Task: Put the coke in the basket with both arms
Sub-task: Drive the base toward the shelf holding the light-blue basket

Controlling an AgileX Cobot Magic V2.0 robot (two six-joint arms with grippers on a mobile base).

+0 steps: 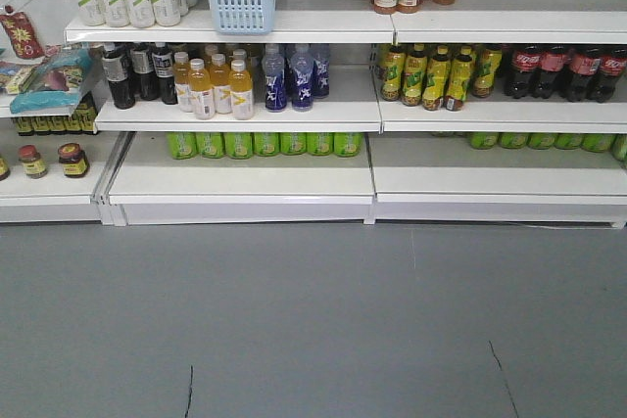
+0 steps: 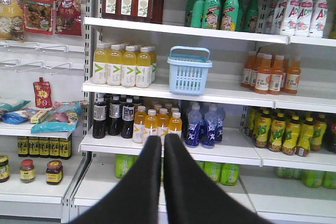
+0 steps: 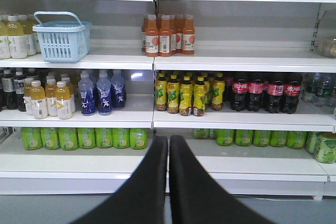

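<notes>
Three tiers of white shelving (image 1: 245,178) fill the front view, with the light blue basket (image 1: 240,2) upright on an upper tier beside yellow drinks, while the left end effector (image 2: 161,140) and the right end effector (image 3: 168,139) hang before the shelves, each with fingers pressed together on nothing. At the right, dark coke bottles with red labels stand upright on the middle tier. Such a coke would likely be stiff, smooth and slippery, fairly heavy if full, and best taken around mid-body.
</notes>
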